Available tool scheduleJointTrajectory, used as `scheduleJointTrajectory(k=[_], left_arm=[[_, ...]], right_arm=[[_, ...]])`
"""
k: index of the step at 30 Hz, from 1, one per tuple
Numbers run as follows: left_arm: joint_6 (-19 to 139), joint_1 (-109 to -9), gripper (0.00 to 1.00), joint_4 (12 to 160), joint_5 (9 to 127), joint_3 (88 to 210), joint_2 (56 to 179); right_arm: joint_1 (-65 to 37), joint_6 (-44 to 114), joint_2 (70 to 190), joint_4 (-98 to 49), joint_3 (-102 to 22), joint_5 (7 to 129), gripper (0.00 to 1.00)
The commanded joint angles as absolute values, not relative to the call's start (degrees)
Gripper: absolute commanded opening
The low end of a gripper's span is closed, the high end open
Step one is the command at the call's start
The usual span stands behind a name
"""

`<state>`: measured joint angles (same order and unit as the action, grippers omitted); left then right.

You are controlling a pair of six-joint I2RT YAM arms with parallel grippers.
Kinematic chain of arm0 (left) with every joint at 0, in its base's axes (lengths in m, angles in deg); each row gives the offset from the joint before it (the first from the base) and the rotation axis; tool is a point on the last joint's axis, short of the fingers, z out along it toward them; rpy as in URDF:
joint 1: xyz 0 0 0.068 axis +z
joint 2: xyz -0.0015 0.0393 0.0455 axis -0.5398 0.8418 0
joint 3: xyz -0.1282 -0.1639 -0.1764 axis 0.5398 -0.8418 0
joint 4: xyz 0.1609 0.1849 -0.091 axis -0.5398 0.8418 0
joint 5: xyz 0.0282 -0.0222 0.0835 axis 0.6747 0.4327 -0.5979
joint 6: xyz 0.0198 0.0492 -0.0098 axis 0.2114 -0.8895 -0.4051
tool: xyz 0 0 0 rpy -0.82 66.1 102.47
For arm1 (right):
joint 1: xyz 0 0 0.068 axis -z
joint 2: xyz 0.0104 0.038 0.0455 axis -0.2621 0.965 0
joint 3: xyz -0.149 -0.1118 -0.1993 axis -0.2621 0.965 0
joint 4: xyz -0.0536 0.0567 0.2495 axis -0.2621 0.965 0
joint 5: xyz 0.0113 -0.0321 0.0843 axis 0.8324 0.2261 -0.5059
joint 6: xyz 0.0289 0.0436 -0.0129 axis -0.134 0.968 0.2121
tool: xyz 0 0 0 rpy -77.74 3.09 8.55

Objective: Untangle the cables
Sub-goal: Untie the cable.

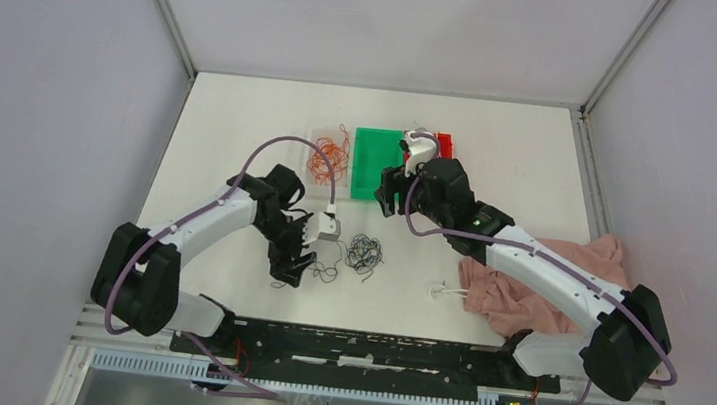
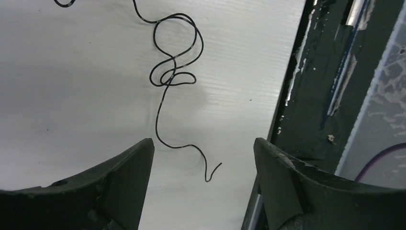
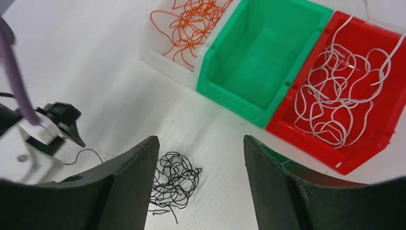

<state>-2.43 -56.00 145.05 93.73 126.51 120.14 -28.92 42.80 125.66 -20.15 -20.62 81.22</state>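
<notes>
A black tangle of cables (image 1: 364,253) lies on the white table; it also shows in the right wrist view (image 3: 174,184). A single loose black wire (image 2: 174,62) curls away from my left gripper (image 2: 203,143), its free end lying on the table between the open, empty jaws. In the top view the left gripper (image 1: 292,268) points at the table's near edge. Orange wires (image 3: 191,24) fill a clear bin and white wires (image 3: 337,91) fill a red bin. My right gripper (image 3: 200,139) is open and empty above the table, right of the black tangle.
An empty green bin (image 3: 258,57) stands between the clear bin (image 1: 327,157) and the red bin (image 3: 383,129). A pink cloth (image 1: 537,282) lies at the right, with a few white wires (image 1: 446,292) beside it. The table's dark front rail (image 2: 311,96) is close to the left gripper.
</notes>
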Motion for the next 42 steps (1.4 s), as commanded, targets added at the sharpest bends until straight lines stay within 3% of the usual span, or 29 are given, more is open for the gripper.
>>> scheduleJointTrajectory(k=[1,13,16,20,22,31,42], left_arm=[[-5.6,-58.1,0.81,138.0,88.6,124.9,122.1],[-5.6,-60.3,0.64,123.3,82.3,115.4,120.6],[-6.6,-61.0,0.50,121.3,79.5,113.0,119.5],[-7.9,-61.0,0.14,121.9,76.7,111.9,117.5],[-8.5,-61.1,0.04,123.4,76.0,112.2,115.4],[-8.9,-61.0,0.03,140.1,78.1,127.3,104.4],[-7.5,-61.0,0.03,145.9,81.5,146.8,100.5]], right_arm=[[-28.5,45.7,120.8,-23.1,-20.0,84.1,0.71],[-28.4,47.7,116.8,-22.8,-18.5,85.4,0.68],[-28.4,48.2,116.8,-22.8,-18.7,85.3,0.66],[-28.3,48.6,116.4,-22.8,-18.7,85.1,0.65],[-28.3,48.6,116.1,-22.8,-18.7,84.8,0.65],[-28.2,49.3,116.1,-26.1,-17.4,79.5,0.65],[-30.2,50.1,118.2,-44.5,-13.5,57.0,0.70]])
